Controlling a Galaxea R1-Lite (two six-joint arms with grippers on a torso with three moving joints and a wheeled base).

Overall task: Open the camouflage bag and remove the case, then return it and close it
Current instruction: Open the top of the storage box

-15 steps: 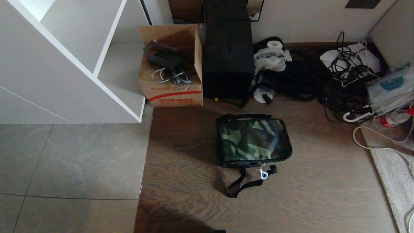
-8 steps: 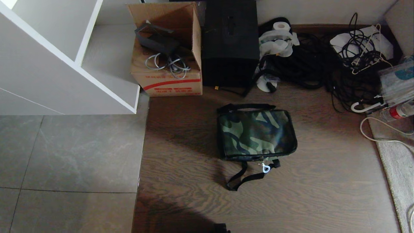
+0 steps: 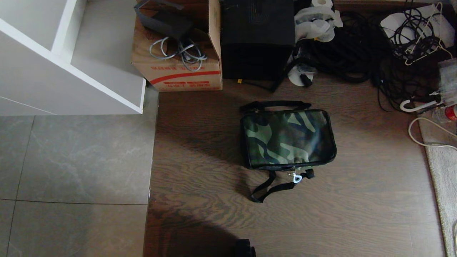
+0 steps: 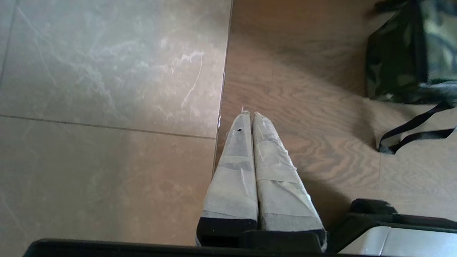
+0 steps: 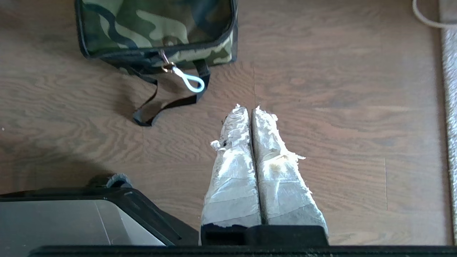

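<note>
The camouflage bag [image 3: 287,139] lies zipped shut on the wooden floor, its black strap [image 3: 271,188] trailing toward me and a white zipper pull [image 3: 296,177] at its near edge. The case is in plain view. Neither arm shows in the head view. My left gripper [image 4: 250,113] is shut and empty, hanging over the seam between tile and wood, well left of the bag [image 4: 410,53]. The right gripper [image 5: 250,107] is shut and empty too, above bare wood a short way from the zipper pull [image 5: 189,80] and the bag [image 5: 157,25].
Behind the bag stand a brown cardboard box with a red stripe [image 3: 178,71] holding cables, a tall black box [image 3: 257,39] and a heap of black cables [image 3: 357,46]. A white shelf unit [image 3: 71,71] is at far left. A rug edge [image 3: 442,178] lies at right.
The whole head view has shifted: the floor things slid up the picture and grew slightly, so the camera has tilted down and closer. The bag itself has not moved.
</note>
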